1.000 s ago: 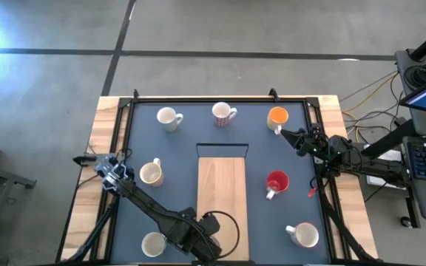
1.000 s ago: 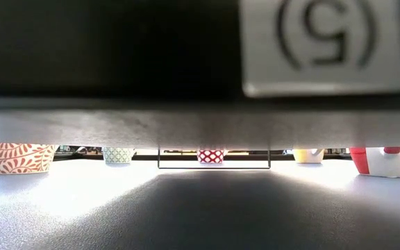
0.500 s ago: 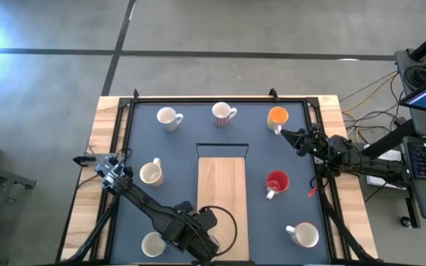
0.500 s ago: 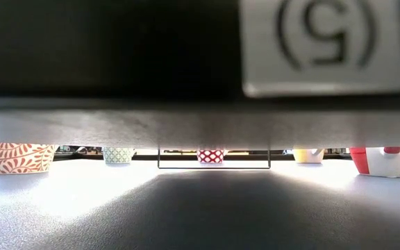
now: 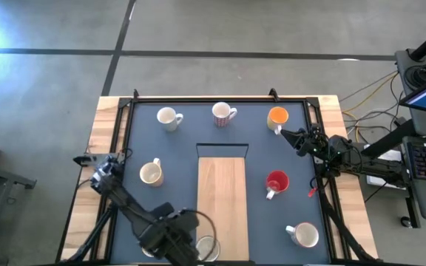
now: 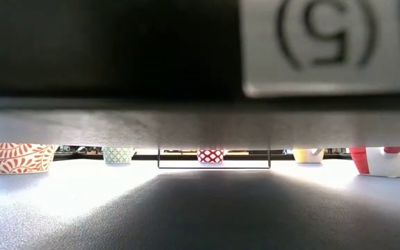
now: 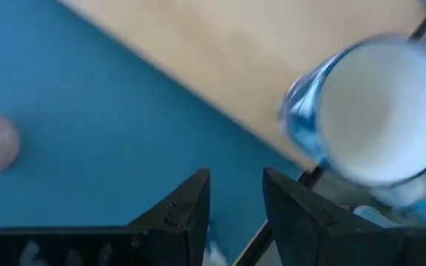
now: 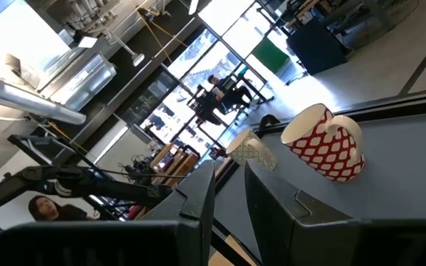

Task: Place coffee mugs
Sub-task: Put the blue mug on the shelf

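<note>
The wooden board [image 5: 222,201] set into the dark mat [image 5: 176,148] serves as reference. Beyond its far end stands the patterned mug [image 5: 222,113], with a cream mug [image 5: 168,117] to that mug's left and the orange mug [image 5: 277,117] to its right. A second cream mug [image 5: 151,173] stands left of the board, the red mug [image 5: 276,182] right of it, and a white mug [image 5: 304,235] off its near right corner. A further pale mug [image 7: 379,114] sits at the board's near left corner, standing on the wood. The left gripper [image 7: 235,203] is rising and moving away from this mug, fingers a narrow gap apart and holding nothing. The right gripper [image 5: 287,134] waits just beside the orange mug, its fingers likewise slightly parted and empty. Risks: the left fingers look far enough apart to pass over the mug wall, but a misaligned approach could push or tip the mug off the near edge. A swing of the left arm across the mat could also clip the cream mug left of the board. The right gripper, so near the orange mug's handle, could nudge it on any small move.
</note>
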### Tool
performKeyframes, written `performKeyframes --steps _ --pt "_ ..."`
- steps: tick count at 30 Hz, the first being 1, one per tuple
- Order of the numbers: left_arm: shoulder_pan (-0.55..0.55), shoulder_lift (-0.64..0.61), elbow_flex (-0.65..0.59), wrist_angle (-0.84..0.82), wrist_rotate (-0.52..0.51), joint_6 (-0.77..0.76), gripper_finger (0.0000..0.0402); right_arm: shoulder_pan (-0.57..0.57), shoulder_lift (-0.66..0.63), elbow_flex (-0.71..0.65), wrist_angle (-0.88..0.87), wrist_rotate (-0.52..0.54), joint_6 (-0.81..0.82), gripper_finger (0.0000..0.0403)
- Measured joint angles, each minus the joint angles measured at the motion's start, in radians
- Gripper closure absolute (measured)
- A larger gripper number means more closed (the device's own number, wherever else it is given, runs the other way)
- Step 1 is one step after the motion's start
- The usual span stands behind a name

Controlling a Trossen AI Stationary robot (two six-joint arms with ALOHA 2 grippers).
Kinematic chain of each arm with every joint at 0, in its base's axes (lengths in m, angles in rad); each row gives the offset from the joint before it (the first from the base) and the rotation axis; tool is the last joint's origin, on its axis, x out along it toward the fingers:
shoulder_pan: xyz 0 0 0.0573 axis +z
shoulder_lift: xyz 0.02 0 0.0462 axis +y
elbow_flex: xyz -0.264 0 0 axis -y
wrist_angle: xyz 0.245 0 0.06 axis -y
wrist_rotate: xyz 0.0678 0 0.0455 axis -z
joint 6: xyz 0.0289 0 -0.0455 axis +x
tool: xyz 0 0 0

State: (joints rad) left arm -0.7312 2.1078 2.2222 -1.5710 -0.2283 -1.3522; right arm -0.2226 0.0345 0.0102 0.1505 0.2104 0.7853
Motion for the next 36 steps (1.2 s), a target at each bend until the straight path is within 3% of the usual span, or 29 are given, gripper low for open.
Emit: performKeyframes --steps 7,16,24,36 --pt "-0.074 -0.129 -0.25 0.048 0.068 -0.192 0.0294 0.0 0.0 0.0 -0.005 0.0 0.0 0.0337" --pt "-0.167 -0.248 -0.483 0.134 0.118 -0.393 0.0294 0.0 0.0 0.0 -0.01 0.0 0.0 0.0337" --pt "-0.194 -0.261 -0.587 0.188 0.189 -0.476 0.0294 0.0 0.0 0.0 -0.016 0.0 0.0 0.0337" --pt "-0.21 -0.277 -0.757 0.326 0.191 -0.494 0.0295 0.0 0.0 0.0 -0.019 0.0 0.0 0.0337"
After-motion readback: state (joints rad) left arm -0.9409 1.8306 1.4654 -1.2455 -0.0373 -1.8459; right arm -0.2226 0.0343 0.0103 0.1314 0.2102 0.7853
